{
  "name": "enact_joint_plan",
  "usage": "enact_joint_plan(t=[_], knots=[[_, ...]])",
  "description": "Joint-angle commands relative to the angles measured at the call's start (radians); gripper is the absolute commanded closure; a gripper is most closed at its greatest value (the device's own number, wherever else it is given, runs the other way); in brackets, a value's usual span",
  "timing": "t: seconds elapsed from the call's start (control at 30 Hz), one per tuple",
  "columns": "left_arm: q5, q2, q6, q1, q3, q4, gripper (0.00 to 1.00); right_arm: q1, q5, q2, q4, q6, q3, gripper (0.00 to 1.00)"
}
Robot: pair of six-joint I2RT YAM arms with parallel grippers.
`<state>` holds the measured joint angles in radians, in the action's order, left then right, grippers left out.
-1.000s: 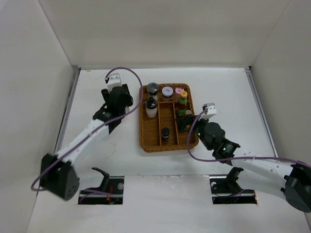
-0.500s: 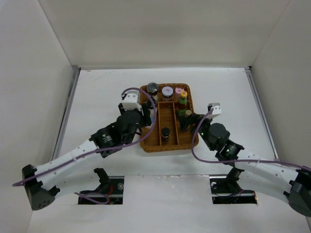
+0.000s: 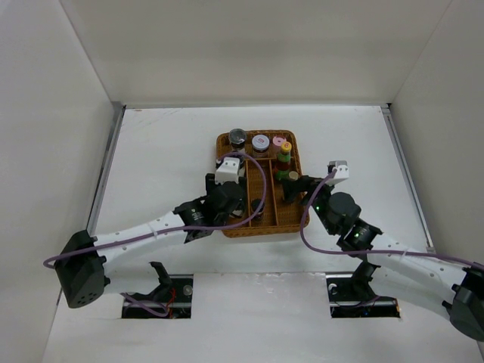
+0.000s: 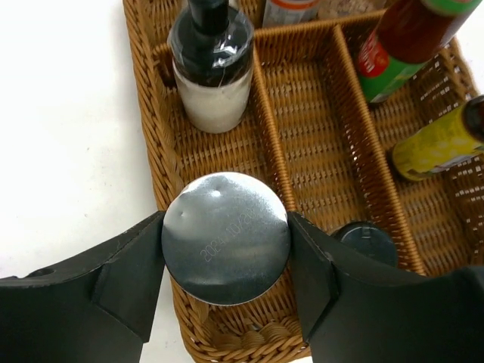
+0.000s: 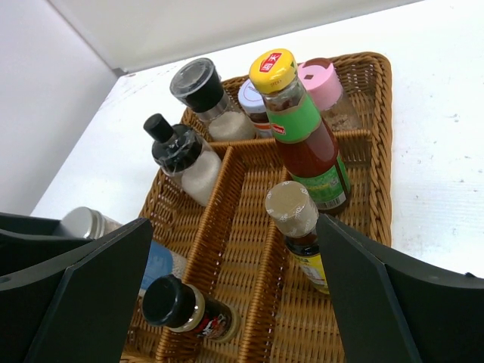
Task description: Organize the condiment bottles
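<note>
While the left gripper (image 4: 227, 243) pinches a small jar with a round silver metal lid (image 4: 225, 227), fingers snug against the lid's edge on both sides, the jar hangs over the near end of the left lane of the brown wicker tray (image 3: 296, 141). It also overlaps the near-left rim; can't tell if it touches the tray bottom. Right wrist view shows a blue label on that jar. Right gripper (image 5: 234, 227) sits by the tray's right side toward the near end, fingers spread wide, nothing between them. All other bottles are inside the tray. Far cross compartment, left to right: clear jar with a dark grey cap and white contents (image 5: 198, 87), jar with a pale round lid (image 5: 255, 97), jar with a pink cap (image 5: 320, 78). Left lane, far end: bottle of white powder with a black nozzle cap (image 4: 212, 64). Middle lane, near end: short dark bottle with a black cap (image 5: 170, 302). Right lane: tall red sauce bottle with a yellow cap and green label (image 5: 299, 132). Just near of it: bottle with a tan cap and yellow label (image 5: 293, 212). Those two are very close; can't tell if they touch.
</note>
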<state>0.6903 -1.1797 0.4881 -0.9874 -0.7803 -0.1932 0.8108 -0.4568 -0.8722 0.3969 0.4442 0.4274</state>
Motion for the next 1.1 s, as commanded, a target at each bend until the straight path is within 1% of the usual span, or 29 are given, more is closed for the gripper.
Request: enact_joint_plan(t=[0.0,0.1,0.13,0.17,0.23,0.3,0.37,0.4,0.43,0.53,0.7,0.77,0.83,0.9,1.0,1.07], knots=[[-0.002,0.003,0.014,0.008,0.009,0.15,0.54,-0.005,-0.014,-0.001,0.056,-0.001,0.001,0.04],[0.011,-0.006,0.014,0.005,0.018,0.152,0.53,-0.005,-0.019,0.001,0.056,-0.002,0.001,0.04],[0.012,-0.006,0.014,0.005,0.019,0.153,0.51,-0.005,-0.02,0.002,0.056,-0.002,0.001,0.04],[0.012,-0.005,0.014,0.002,0.019,0.155,0.47,-0.005,-0.022,0.006,0.056,-0.002,-0.001,0.04],[0.012,0.006,0.009,-0.004,0.016,0.161,0.32,-0.005,-0.023,0.009,0.056,-0.002,-0.001,0.04],[0.012,0.021,0.003,-0.004,0.012,0.164,0.24,-0.005,-0.025,0.01,0.056,-0.002,-0.001,0.04],[0.012,0.043,0.003,0.002,0.006,0.164,0.12,-0.005,-0.025,0.015,0.056,-0.002,-0.001,0.03],[0.012,0.057,0.001,0.003,0.003,0.164,0.02,-0.005,-0.025,0.018,0.056,-0.002,-0.003,0.03],[0.012,0.072,0.0,0.005,0.0,0.163,0.0,-0.005,-0.025,0.021,0.056,-0.002,-0.004,0.03],[0.021,0.123,-0.008,0.016,-0.017,0.152,0.0,-0.005,-0.037,0.025,0.054,-0.004,-0.006,0.0],[0.104,0.248,-0.051,0.037,-0.045,0.143,0.0,-0.003,-0.097,0.068,0.045,-0.018,-0.013,0.0],[0.121,0.31,-0.04,0.071,-0.027,0.153,0.0,-0.003,-0.132,0.104,0.045,-0.022,-0.024,0.0],[0.146,0.366,-0.002,0.141,0.013,0.155,0.0,-0.003,-0.148,0.128,0.045,-0.022,-0.03,0.0],[0.141,0.406,0.05,0.225,0.048,0.124,0.0,-0.003,-0.149,0.142,0.045,-0.016,-0.035,0.0],[0.094,0.427,0.183,0.4,0.067,-0.036,0.0,-0.006,-0.16,0.15,0.039,-0.012,-0.038,0.0],[0.02,0.419,0.236,0.505,0.064,-0.115,0.0,-0.006,-0.171,0.154,0.042,-0.007,-0.042,0.0]])
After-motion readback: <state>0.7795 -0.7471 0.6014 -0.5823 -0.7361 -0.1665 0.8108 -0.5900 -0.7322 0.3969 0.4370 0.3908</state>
